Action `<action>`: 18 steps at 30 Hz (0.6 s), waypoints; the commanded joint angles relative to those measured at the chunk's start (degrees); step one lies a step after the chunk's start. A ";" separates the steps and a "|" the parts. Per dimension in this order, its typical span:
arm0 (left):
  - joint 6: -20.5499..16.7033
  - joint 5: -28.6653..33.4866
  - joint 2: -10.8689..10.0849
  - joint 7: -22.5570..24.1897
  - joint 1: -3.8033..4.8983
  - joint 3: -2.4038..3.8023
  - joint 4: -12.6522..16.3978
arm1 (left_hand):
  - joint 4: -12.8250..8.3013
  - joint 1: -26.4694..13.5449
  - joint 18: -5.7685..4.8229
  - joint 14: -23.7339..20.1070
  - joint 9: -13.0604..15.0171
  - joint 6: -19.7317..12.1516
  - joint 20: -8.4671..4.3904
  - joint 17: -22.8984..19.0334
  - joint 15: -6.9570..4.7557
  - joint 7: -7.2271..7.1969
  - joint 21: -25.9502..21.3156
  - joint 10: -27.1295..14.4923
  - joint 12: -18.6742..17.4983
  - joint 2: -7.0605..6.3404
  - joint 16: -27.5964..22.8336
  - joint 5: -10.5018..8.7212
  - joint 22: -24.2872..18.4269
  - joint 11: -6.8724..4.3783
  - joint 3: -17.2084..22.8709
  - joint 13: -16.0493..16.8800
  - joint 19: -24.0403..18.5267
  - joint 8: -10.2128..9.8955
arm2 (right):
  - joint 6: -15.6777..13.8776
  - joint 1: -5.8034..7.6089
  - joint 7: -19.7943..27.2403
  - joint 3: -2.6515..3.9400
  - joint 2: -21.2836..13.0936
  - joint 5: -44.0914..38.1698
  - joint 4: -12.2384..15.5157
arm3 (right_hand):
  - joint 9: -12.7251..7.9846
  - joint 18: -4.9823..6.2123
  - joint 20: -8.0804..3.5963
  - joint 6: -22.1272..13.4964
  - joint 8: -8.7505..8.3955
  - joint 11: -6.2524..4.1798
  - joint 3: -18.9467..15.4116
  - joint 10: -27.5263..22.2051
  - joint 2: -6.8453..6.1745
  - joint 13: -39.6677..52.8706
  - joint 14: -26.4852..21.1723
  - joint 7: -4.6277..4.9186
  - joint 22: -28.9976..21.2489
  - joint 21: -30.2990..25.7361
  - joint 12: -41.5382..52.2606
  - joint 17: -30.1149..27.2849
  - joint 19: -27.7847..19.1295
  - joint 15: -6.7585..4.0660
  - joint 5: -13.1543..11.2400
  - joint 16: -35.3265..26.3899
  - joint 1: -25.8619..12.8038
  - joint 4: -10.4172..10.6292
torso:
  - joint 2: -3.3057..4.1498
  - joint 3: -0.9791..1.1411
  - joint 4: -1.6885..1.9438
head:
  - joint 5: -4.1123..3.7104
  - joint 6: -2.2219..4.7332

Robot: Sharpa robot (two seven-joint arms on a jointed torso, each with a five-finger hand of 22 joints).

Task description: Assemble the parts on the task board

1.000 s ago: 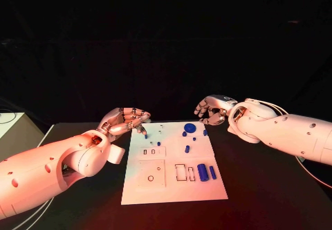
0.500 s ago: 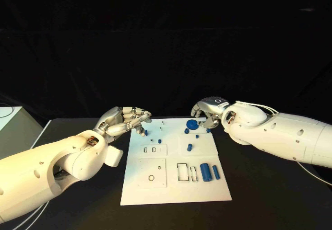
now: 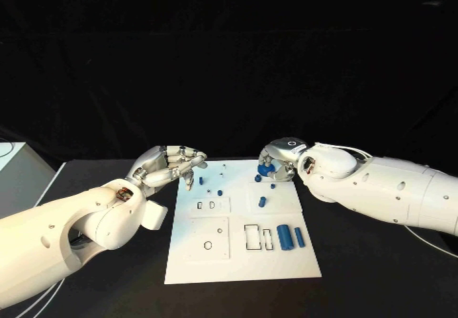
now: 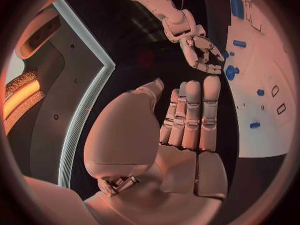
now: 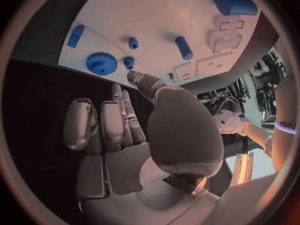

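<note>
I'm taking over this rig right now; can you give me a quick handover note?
Left hand: holds nothing, fingers apart, at the task board's far left corner.
Right hand: holds nothing, over the far right corner by the blue gear.
Large blue cylinder and smaller blue peg lie beside the rectangular slots.
Done: no part seen seated.
Left: pick the parts and fit them.

Head view: dark backdrop, my white arms and the flat white rectangular task board (image 3: 243, 225) brightly lit from above, black counter (image 3: 372, 265) swallowing shadows. Wrist views: strong fisheye bending at the rim, dim warm tint on my palms, close fingers soft.
</note>
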 commanded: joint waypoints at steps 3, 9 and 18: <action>0.51 -0.57 0.11 0.05 0.05 0.13 0.24 | -0.02 -0.71 -0.79 0.38 0.10 -0.51 0.10 0.14 0.04 0.00 1.40 -0.63 0.27 -0.08 0.40 -0.03 1.55 -0.03 0.38 0.13 1.14 -0.28 | 2.18 -0.13 -1.01 -0.02 0.71 -1.01 -0.87 | 0.63 -1.00 -0.05 1.46 0.99 -0.18 0.41 0.76 0.18 0.20 1.98 0.51 1.05 0.75 0.16 0.65 0.59 0.22 -0.22 1.10 -0.33 0.81 | 0.71 -0.10 0.35 | -0.26 -0.08; 0.24 -0.61 0.11 -0.05 0.04 0.28 0.30 | -0.04 -0.80 -0.84 0.32 0.11 -0.85 0.14 0.20 0.15 0.22 1.89 -0.96 0.22 -0.13 0.37 -0.03 1.95 0.14 0.39 0.19 1.18 -0.45 | 2.70 -0.60 -0.96 -0.04 1.41 -0.87 -1.24 | 1.15 -1.00 -0.05 2.69 1.68 -0.13 0.87 1.26 0.22 0.26 1.78 0.96 1.26 0.85 0.15 0.62 0.52 0.24 -0.21 1.43 -0.45 1.11 | 1.15 -0.23 0.53 | -0.37 -0.21; 0.11 -0.63 0.01 -0.11 0.04 0.50 0.40 | -0.04 -0.81 -0.85 0.31 0.11 -0.89 0.15 0.21 0.17 0.25 1.98 -1.00 0.22 -0.13 0.36 -0.03 2.04 0.16 0.39 0.21 1.21 -0.47 | 3.00 -0.88 -1.09 -0.05 2.02 -0.75 -1.89 | 1.22 -1.01 -0.04 2.82 1.75 -0.11 0.94 1.35 0.21 0.27 1.77 1.00 1.33 0.88 0.15 0.71 0.53 0.26 -0.22 1.55 -0.47 1.16 | 1.55 -0.29 0.84 | -0.62 -0.23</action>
